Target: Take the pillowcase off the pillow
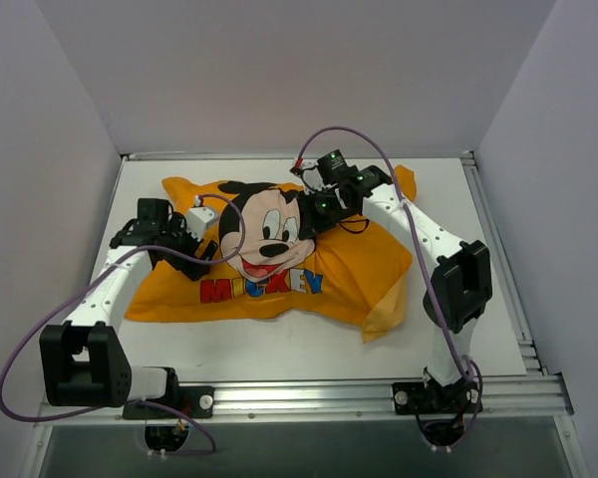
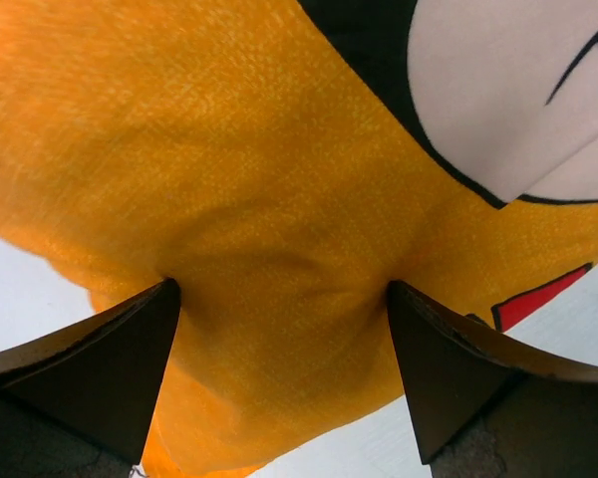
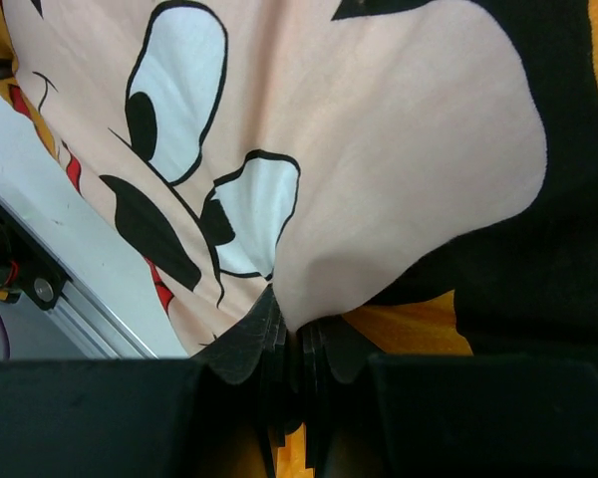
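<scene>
The orange-yellow pillowcase with the Mickey face lies in the middle of the table and bulges as if filled. The white pillow is hidden inside it. My left gripper rests on the case's left part. In the left wrist view my left gripper is open, and its wide-apart fingers press into plain orange cloth. My right gripper sits on Mickey's head. In the right wrist view my right gripper is shut on a raised fold of the printed pillowcase.
The white table ends at a metal rail along the near edge. Grey walls stand at the left, back and right. A flat orange flap of the case trails toward the near right, close to my right arm's elbow.
</scene>
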